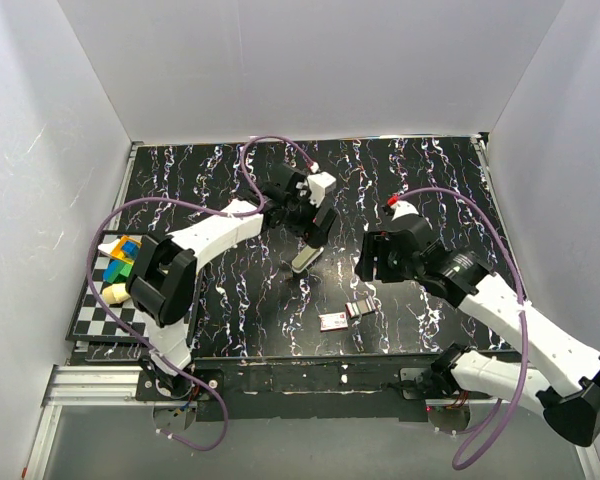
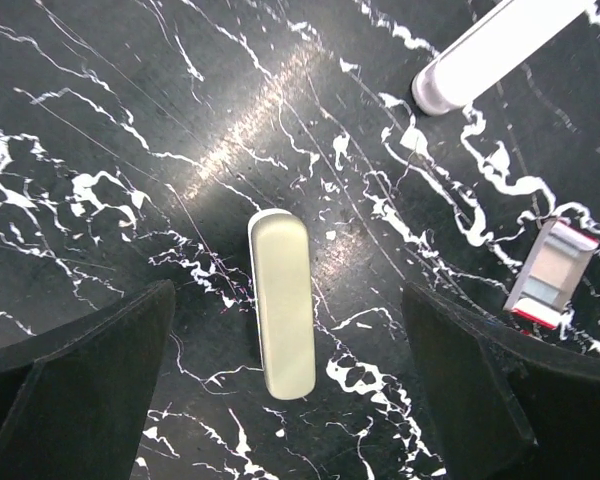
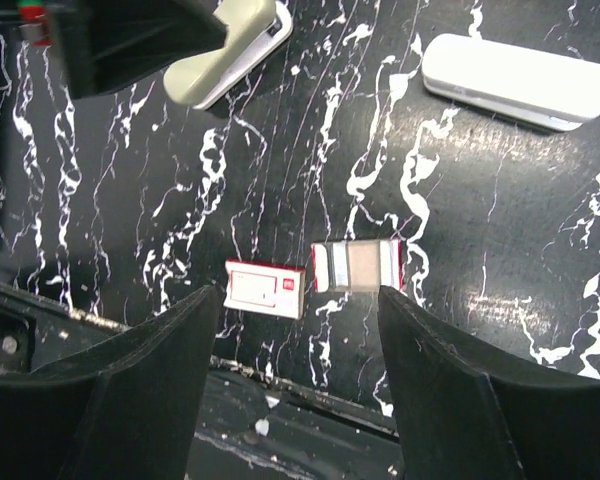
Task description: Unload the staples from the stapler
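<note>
The beige stapler (image 1: 305,258) lies closed on the black marbled table. In the left wrist view the stapler (image 2: 283,305) lies flat between my spread fingers, untouched. My left gripper (image 1: 317,225) hovers over it, open and empty (image 2: 290,400). The stapler also shows in the right wrist view (image 3: 225,45). A small open red-edged tray (image 3: 355,265) holds silvery-grey strips that look like staples (image 3: 337,265). My right gripper (image 1: 368,262) is open and empty above the tray (image 3: 295,390). Any staples inside the stapler are hidden.
A small pink-and-white box (image 3: 266,288) lies left of the tray, near the table's front edge (image 3: 310,390). A white oblong object (image 3: 520,80) lies to the right of the stapler. Coloured blocks (image 1: 120,262) sit on a checkered board at the far left.
</note>
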`<state>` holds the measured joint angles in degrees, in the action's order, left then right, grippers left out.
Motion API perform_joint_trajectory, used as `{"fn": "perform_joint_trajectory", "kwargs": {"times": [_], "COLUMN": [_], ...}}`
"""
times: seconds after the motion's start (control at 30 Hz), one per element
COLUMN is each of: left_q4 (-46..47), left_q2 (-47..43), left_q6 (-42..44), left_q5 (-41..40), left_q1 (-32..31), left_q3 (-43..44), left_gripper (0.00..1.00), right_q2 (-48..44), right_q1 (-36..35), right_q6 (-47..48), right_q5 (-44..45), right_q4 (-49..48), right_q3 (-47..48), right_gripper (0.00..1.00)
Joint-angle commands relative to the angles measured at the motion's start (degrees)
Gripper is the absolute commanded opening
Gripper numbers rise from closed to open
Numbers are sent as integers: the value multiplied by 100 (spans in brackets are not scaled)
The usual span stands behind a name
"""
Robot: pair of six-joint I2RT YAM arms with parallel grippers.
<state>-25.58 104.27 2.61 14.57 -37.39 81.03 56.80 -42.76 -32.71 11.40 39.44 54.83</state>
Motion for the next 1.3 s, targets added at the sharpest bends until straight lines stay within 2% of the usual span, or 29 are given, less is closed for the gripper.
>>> {"fn": "perform_joint_trajectory", "kwargs": {"times": [0.0,0.43,0.77,1.27], "left_q4": [-131,-289,-298,-307], "left_q2": [251,761,893,1139], "left_q6": [407,618,530,477], "left_q5": [20,-331,-771,-982], "left_q1": [-67,-155,-331,-463], "left_q3": [316,545,475,633], "left_gripper": [98,95,86,61], "right_q2": [-405,-845,-802,-942], "right_q1": [5,-22,-48,-57], "right_q6": [133,19,28,10], "right_q5": [-480,-797,-894,-789], "right_q4": [213,371,336,354], "right_q3": [-42,-139,-165,-236], "right_gripper": [73,72,71,66]}}
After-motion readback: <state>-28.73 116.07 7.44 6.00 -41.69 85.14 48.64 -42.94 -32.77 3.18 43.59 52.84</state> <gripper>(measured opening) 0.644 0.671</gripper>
